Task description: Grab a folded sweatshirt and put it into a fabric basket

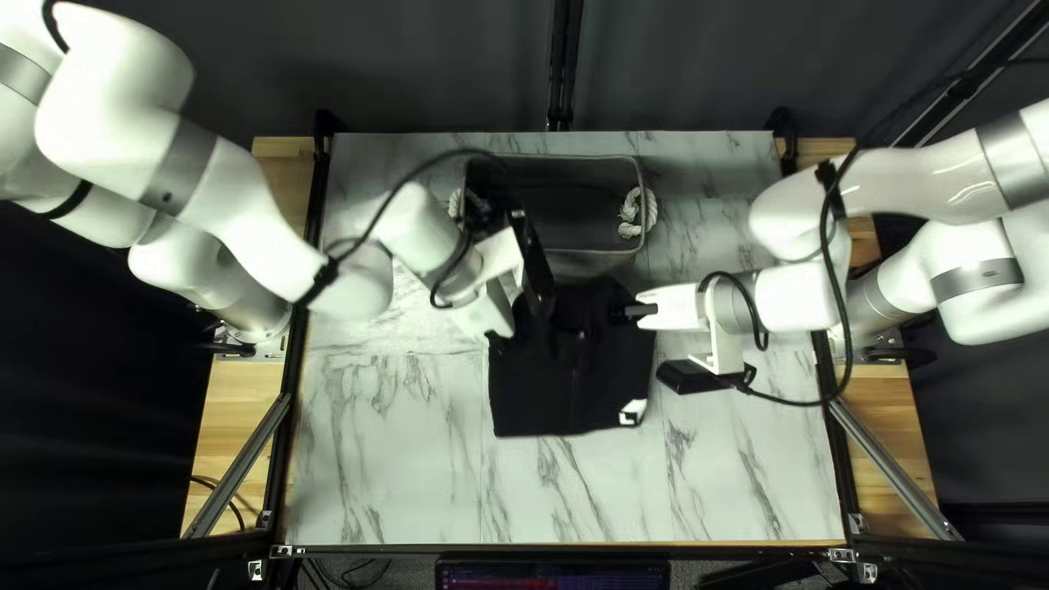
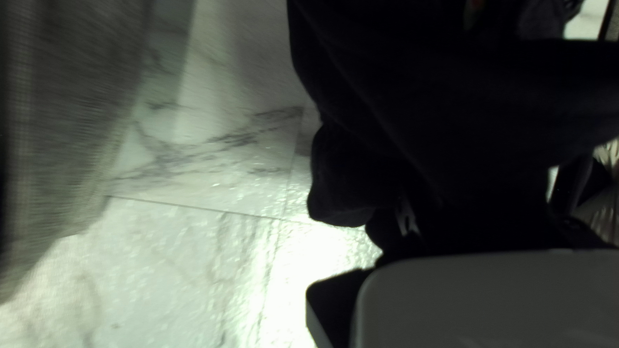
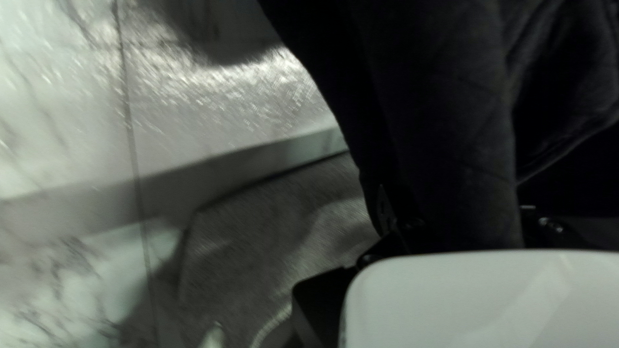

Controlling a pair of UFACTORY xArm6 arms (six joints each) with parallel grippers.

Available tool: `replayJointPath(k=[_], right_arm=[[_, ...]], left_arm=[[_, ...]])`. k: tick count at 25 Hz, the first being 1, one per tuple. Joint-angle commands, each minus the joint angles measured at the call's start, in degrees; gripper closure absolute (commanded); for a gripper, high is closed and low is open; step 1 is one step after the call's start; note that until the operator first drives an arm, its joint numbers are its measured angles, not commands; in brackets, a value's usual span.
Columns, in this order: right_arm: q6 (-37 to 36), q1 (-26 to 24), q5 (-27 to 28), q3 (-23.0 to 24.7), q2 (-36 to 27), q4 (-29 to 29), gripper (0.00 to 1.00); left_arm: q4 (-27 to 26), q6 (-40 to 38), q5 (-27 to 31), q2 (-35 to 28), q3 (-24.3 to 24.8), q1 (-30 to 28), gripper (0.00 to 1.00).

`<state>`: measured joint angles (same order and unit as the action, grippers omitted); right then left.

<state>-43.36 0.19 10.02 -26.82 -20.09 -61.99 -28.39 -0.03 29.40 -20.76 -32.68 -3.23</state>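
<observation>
The black sweatshirt (image 1: 574,382) is held in front of the grey fabric basket (image 1: 596,262), its upper part against the near wall. My left gripper (image 1: 535,262) is over its upper left part, fingertips hidden; my right gripper (image 1: 631,313) meets its upper right edge. In the left wrist view, dark cloth (image 2: 451,116) fills the space between both fingers of my left gripper (image 2: 487,209), with the basket (image 2: 64,129) off to one side. The right wrist view shows my right gripper (image 3: 461,219) shut on the sweatshirt (image 3: 445,116), beside the basket (image 3: 271,225).
White rope handles (image 1: 638,213) hang at the basket's sides. The marble-patterned table (image 1: 382,470) shows around the sweatshirt. A black camera block (image 1: 691,377) sits on a white bracket beneath my right arm. Cables loop from both arms.
</observation>
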Motion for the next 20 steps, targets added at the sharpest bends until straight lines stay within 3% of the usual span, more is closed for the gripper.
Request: replayJointPath(k=[1,10,20], right_arm=[[-17.07,-2.65,0.71,-0.14,-4.96,14.99,1.0],[-36.24,-5.58,4.08,-3.11,-9.16,30.6,1.0],[-62.27,-13.18,6.37,-7.37,-11.56,52.14,1.0]], left_arm=[[0.34,1.67,4.02,-2.23,-1.07,2.92,1.0],[2.45,4.86,15.66,-5.92,-7.73,10.92,1.0],[2.15,12.51,27.01,-8.09,-14.71,22.16,1.0]])
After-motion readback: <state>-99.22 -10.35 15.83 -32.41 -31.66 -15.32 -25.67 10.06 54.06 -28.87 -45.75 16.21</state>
